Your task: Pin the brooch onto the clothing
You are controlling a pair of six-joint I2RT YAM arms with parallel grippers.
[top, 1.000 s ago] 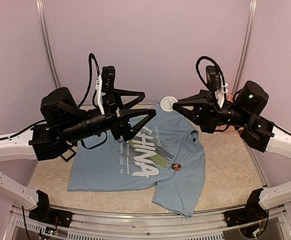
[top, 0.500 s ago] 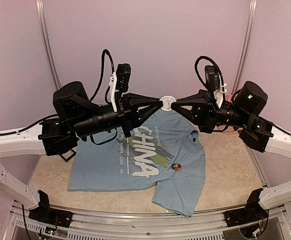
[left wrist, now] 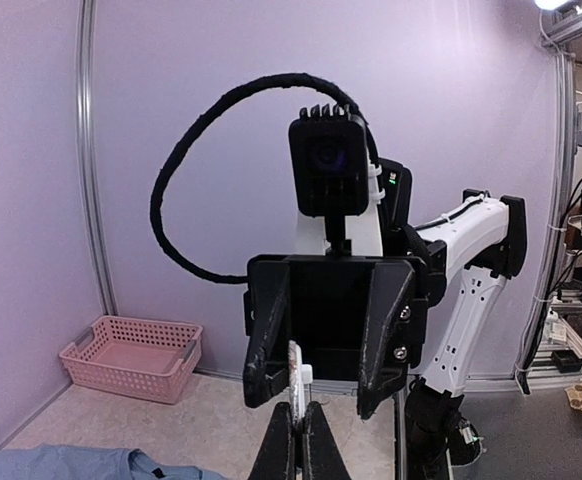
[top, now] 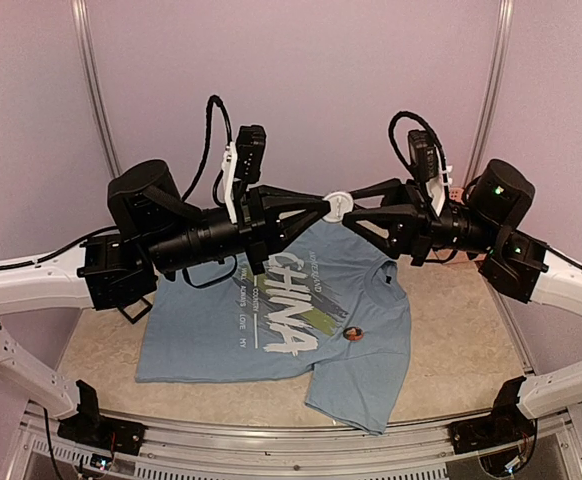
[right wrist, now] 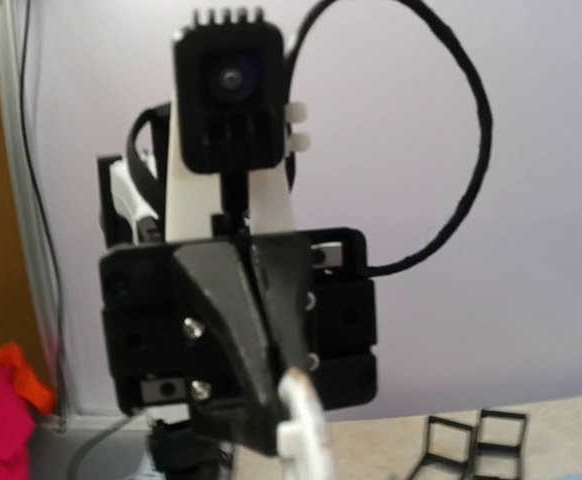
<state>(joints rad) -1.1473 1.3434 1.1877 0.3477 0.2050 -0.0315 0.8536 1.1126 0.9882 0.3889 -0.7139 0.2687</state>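
The clothing (top: 271, 320), a light blue T-shirt with white "CHINA" lettering, lies flat on the table and shows at the bottom left of the left wrist view (left wrist: 71, 465). Both grippers meet in mid-air above its collar. My left gripper (top: 328, 206) is shut on the rim of the brooch (top: 337, 203), a white round disc seen edge-on (left wrist: 294, 375) with a small clasp block on one face. My right gripper (top: 350, 208) stands open, its fingers (left wrist: 267, 340) spread either side of the brooch. In the right wrist view the brooch (right wrist: 301, 425) is blurred; that gripper's own fingers are out of frame.
A small dark round badge (top: 353, 333) sits on the shirt's chest near the sleeve. A pink basket (left wrist: 131, 355) stands by the back wall. Black wire frames (right wrist: 471, 440) and a red cloth (right wrist: 1, 400) lie at the table's edges. A metal rail (top: 291, 440) runs along the front.
My left arm swung in to the brooch held by the right gripper and shut on it. The right gripper then opened, its fingers now apart around the disc.
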